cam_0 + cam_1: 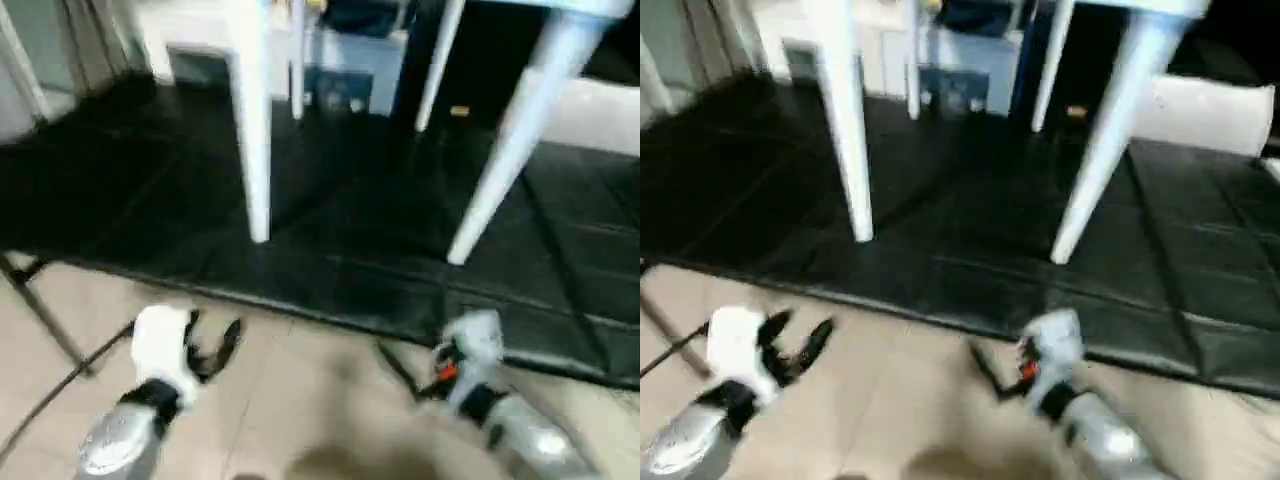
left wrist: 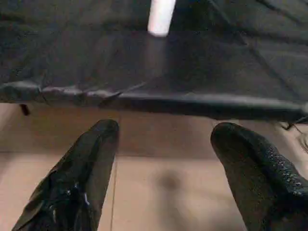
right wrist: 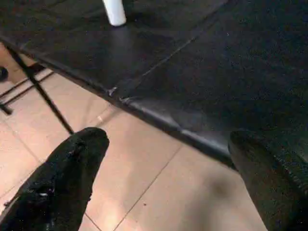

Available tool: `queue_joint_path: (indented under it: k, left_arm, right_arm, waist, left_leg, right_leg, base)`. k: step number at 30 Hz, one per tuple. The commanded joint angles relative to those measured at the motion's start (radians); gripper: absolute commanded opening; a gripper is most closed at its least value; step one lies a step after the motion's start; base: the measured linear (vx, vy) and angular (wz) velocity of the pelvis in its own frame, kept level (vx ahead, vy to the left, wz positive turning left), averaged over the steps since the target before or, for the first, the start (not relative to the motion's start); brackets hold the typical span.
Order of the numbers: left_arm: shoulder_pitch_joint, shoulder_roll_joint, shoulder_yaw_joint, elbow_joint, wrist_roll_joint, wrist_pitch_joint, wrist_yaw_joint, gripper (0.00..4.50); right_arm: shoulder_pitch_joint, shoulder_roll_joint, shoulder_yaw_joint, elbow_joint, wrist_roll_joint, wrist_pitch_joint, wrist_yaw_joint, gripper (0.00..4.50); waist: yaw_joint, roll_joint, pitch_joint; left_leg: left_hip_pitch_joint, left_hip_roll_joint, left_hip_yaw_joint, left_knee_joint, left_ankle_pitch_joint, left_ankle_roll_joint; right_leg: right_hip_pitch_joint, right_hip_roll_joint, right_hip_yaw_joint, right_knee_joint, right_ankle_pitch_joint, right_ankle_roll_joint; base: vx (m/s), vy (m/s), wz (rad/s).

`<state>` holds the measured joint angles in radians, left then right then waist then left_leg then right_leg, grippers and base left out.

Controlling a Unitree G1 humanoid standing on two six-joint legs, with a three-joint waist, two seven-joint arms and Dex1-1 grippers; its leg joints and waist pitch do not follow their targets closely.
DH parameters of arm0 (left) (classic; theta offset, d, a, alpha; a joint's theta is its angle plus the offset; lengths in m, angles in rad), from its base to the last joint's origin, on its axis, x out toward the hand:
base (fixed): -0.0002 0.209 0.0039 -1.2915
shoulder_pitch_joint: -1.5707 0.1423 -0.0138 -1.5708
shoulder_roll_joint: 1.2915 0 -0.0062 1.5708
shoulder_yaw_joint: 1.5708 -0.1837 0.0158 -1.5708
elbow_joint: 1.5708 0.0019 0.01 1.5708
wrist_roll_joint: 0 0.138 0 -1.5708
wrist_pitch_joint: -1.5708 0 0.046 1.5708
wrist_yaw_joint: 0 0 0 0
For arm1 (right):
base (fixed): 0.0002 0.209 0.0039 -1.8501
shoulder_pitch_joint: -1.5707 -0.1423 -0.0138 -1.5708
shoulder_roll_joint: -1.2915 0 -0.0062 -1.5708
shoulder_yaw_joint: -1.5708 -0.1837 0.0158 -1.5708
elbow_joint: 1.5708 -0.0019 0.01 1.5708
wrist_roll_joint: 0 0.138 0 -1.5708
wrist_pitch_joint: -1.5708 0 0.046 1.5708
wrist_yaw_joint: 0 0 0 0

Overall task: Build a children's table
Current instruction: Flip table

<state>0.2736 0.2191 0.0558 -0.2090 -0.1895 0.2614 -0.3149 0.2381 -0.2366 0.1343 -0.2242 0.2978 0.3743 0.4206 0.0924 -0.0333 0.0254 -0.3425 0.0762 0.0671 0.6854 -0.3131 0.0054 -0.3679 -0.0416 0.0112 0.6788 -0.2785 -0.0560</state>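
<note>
The children's table stands upright on a black-covered work table [image 1: 350,230], its white tabletop edge [image 1: 575,8] at the top of the eye views. Two tapered white legs [image 1: 255,130] [image 1: 515,140] are nearest me, and two more [image 1: 298,60] stand behind. My left gripper [image 1: 213,338] hangs open over the beige tiles, short of the work table's edge, with nothing between its fingers [image 2: 91,159]. My right gripper [image 1: 415,375] is open too and empty, near the work table's front edge. One leg's foot [image 2: 160,17] shows ahead of the left gripper, and a foot [image 3: 114,12] ahead of the right.
A thin black stand leg [image 1: 45,320] crosses the tiles at the left. A white box [image 1: 600,115] lies on the work table at the right. Blue and white furniture [image 1: 340,70] stands behind the table. The work table's raised front edge [image 2: 192,103] runs across ahead of both grippers.
</note>
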Motion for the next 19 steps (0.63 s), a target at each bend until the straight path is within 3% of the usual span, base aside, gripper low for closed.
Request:
queue_joint_path:
  k: [1, 2, 3, 4, 5, 6, 7, 8, 9, 10, 11, 12, 13, 14, 15, 16, 17, 18, 19]
  left_arm:
    - [-0.011, -0.015, -0.027, 0.037, 0.013, -0.003, -0.011, 3.54]
    - [-0.007, -0.016, -0.031, 0.067, 0.010, 0.000, -0.020, 3.54]
    - [-0.002, -0.014, -0.036, 0.096, 0.009, -0.002, -0.031, 3.54]
    - [0.006, -0.002, -0.059, 0.149, 0.028, -0.001, -0.044, 3.54]
    - [0.008, 0.008, -0.084, 0.216, 0.055, 0.019, -0.043, 3.54]
    - [0.008, 0.010, -0.088, 0.229, 0.060, 0.021, -0.043, 3.54]
    - [0.006, 0.011, -0.096, 0.258, 0.068, 0.023, -0.043, 3.54]
    - [-0.020, 0.000, -0.096, 0.359, 0.083, 0.018, -0.027, 3.54]
    - [-0.038, -0.006, -0.097, 0.419, 0.092, 0.010, -0.019, 3.54]
    - [-0.048, -0.009, -0.098, 0.450, 0.096, 0.006, -0.014, 3.54]
    - [-0.077, -0.024, -0.089, 0.531, 0.097, -0.024, -0.008, 3.54]
    - [-0.116, -0.045, -0.071, 0.627, 0.093, -0.044, 0.011, 3.54]
    - [-0.159, -0.066, -0.051, 0.728, 0.089, -0.062, 0.036, 3.54]
    - [-0.179, -0.079, -0.039, 0.777, 0.084, -0.065, 0.054, 3.54]
    - [-0.189, -0.086, -0.032, 0.800, 0.081, -0.066, 0.063, 3.54]
    - [-0.214, -0.098, -0.032, 0.865, 0.086, -0.068, 0.091, 3.54]
    - [-0.243, -0.112, -0.038, 0.949, 0.093, -0.069, 0.106, 3.54]
    - [-0.254, -0.117, -0.040, 0.983, 0.095, -0.068, 0.110, 3.54]
    - [-0.265, -0.126, -0.042, 1.025, 0.097, -0.067, 0.116, 3.54]
  right_arm:
    - [0.015, -0.009, -0.024, 0.044, -0.017, -0.015, -0.001, 4.50]
    - [0.021, -0.011, -0.023, 0.072, -0.024, -0.021, 0.000, 4.50]
    - [0.024, -0.012, -0.020, 0.100, -0.030, -0.032, 0.004, 4.50]
    - [0.024, -0.010, -0.021, 0.141, -0.029, -0.036, 0.011, 4.50]
    - [0.013, -0.012, -0.014, 0.203, -0.040, -0.032, 0.010, 4.50]
    - [0.010, -0.012, -0.012, 0.215, -0.043, -0.032, 0.010, 4.50]
    - [0.004, -0.013, -0.008, 0.243, -0.050, -0.034, 0.011, 4.50]
    - [-0.026, -0.005, 0.004, 0.342, -0.077, -0.028, -0.015, 4.50]
    - [-0.046, 0.000, 0.013, 0.403, -0.098, -0.033, -0.033, 4.50]
    - [-0.057, 0.003, 0.017, 0.435, -0.110, -0.036, -0.043, 4.50]
    - [-0.086, 0.019, 0.015, 0.517, -0.117, -0.042, -0.058, 4.50]
    - [-0.121, 0.040, 0.005, 0.618, -0.124, -0.051, -0.082, 4.50]
    - [-0.161, 0.062, -0.005, 0.730, -0.138, -0.072, -0.111, 4.50]
    - [-0.181, 0.071, -0.008, 0.788, -0.148, -0.079, -0.133, 4.50]
    - [-0.192, 0.076, -0.009, 0.817, -0.154, -0.082, -0.145, 4.50]
    - [-0.223, 0.086, -0.007, 0.905, -0.167, -0.098, -0.164, 4.50]
    - [-0.264, 0.099, -0.003, 1.032, -0.183, -0.103, -0.193, 4.50]
    - [-0.280, 0.105, -0.002, 1.083, -0.189, -0.107, -0.205, 4.50]
    - [-0.294, 0.112, -0.006, 1.143, -0.194, -0.123, -0.227, 4.50]
  waist:
    - [-0.024, 0.048, -0.025]
    - [-0.047, 0.026, -0.031]
    - [-0.058, 0.021, -0.020]
    - [-0.074, 0.016, -0.021]
    - [-0.079, 0.014, -0.019]
    - [-0.092, 0.013, -0.010]
    - [-0.105, 0.011, -0.006]
    - [-0.111, -0.007, -0.005]
    - [-0.119, -0.004, -0.004]
    - [-0.123, -0.001, -0.004]
    - [-0.127, -0.014, -0.001]
    - [-0.124, -0.018, -0.003]
    - [-0.126, -0.030, -0.005]
    - [-0.121, -0.032, -0.018]
    - [-0.115, -0.042, -0.018]
    - [-0.112, -0.037, -0.015]
    - [-0.116, -0.042, -0.015]
    - [-0.113, -0.036, -0.017]
    - [-0.114, -0.041, -0.022]
  left_leg:
    - [0.018, 0.124, -0.086, -0.145, 0.157, 0.174]
    - [0.023, 0.116, -0.087, -0.133, 0.185, 0.131]
    - [0.002, 0.105, -0.070, -0.137, 0.128, 0.073]
    - [-0.004, 0.107, -0.067, -0.145, 0.001, 0.011]
    - [-0.006, 0.110, -0.067, -0.150, -0.057, -0.013]
    - [-0.016, 0.114, -0.069, -0.164, -0.220, -0.074]
    - [-0.019, 0.116, -0.067, -0.169, -0.368, -0.129]
    - [-0.023, 0.120, -0.065, -0.169, -0.412, -0.140]
    - [-0.016, 0.115, -0.062, -0.165, -0.459, -0.157]
    - [-0.013, 0.114, -0.059, -0.163, -0.474, -0.160]
    - [-0.015, 0.119, -0.057, -0.162, -0.468, -0.147]
    - [-0.008, 0.123, -0.048, -0.157, -0.441, -0.129]
    - [-0.007, 0.123, -0.041, -0.155, -0.418, -0.119]
    - [-0.004, 0.121, -0.036, -0.152, -0.315, -0.097]
    - [-0.009, 0.130, -0.028, -0.152, -0.196, -0.066]
    - [-0.010, 0.134, -0.028, -0.155, -0.177, -0.056]
    - [-0.014, 0.135, -0.025, -0.155, -0.175, -0.048]
    - [-0.013, 0.136, -0.024, -0.154, -0.172, -0.047]
    - [-0.013, 0.135, -0.015, -0.150, -0.157, -0.043]
  right_leg:
    - [-0.016, -0.009, -0.034, -0.019, 0.066, -0.020]
    - [0.002, -0.036, -0.029, -0.053, 0.099, -0.017]
    - [0.027, -0.065, -0.020, -0.084, 0.116, -0.040]
    - [0.045, -0.085, -0.015, -0.097, 0.105, -0.062]
    - [0.049, -0.091, -0.014, -0.102, 0.097, -0.068]
    - [0.054, -0.103, -0.009, -0.110, 0.016, -0.064]
    - [0.051, -0.115, -0.007, -0.122, -0.089, -0.048]
    - [0.051, -0.122, -0.006, -0.131, -0.151, -0.039]
    - [0.038, -0.132, -0.003, -0.140, -0.251, -0.042]
    - [0.031, -0.133, -0.001, -0.146, -0.280, -0.044]
    - [0.030, -0.144, 0.004, -0.154, -0.317, -0.052]
    - [0.028, -0.151, 0.008, -0.160, -0.318, -0.067]
    - [0.026, -0.152, 0.008, -0.164, -0.312, -0.079]
    - [0.035, -0.154, 0.007, -0.153, -0.215, -0.111]
    - [0.040, -0.155, 0.004, -0.148, -0.067, -0.142]
    - [0.042, -0.152, 0.000, -0.142, -0.039, -0.151]
    - [0.042, -0.151, -0.004, -0.137, -0.033, -0.163]
    - [0.044, -0.152, -0.005, -0.137, -0.031, -0.169]
    - [0.044, -0.156, -0.004, -0.137, -0.029, -0.190]
  base:
    - [-0.018, 0.195, -0.02]
    - [-0.018, 0.195, -0.02]
    - [-0.038, 0.153, -0.01]
    - [-0.041, 0.108, 0.00]
    - [-0.041, 0.108, 0.00]
    - [-0.052, 0.063, -0.04]
    - [-0.078, 0.030, -0.10]
    - [-0.078, 0.030, -0.10]
    - [-0.071, 0.000, -0.09]
    - [-0.057, -0.026, -0.05]
    - [-0.057, -0.026, -0.05]
    - [0.000, 0.000, 0.00]
    - [-0.017, -0.059, 0.03]
    - [-0.017, -0.059, 0.03]
    - [-0.003, -0.059, 0.04]
    - [0.000, 0.000, 0.00]
    - [0.000, 0.000, 0.00]
    - [0.000, 0.000, 0.00]
    - [0.000, 0.000, 0.00]
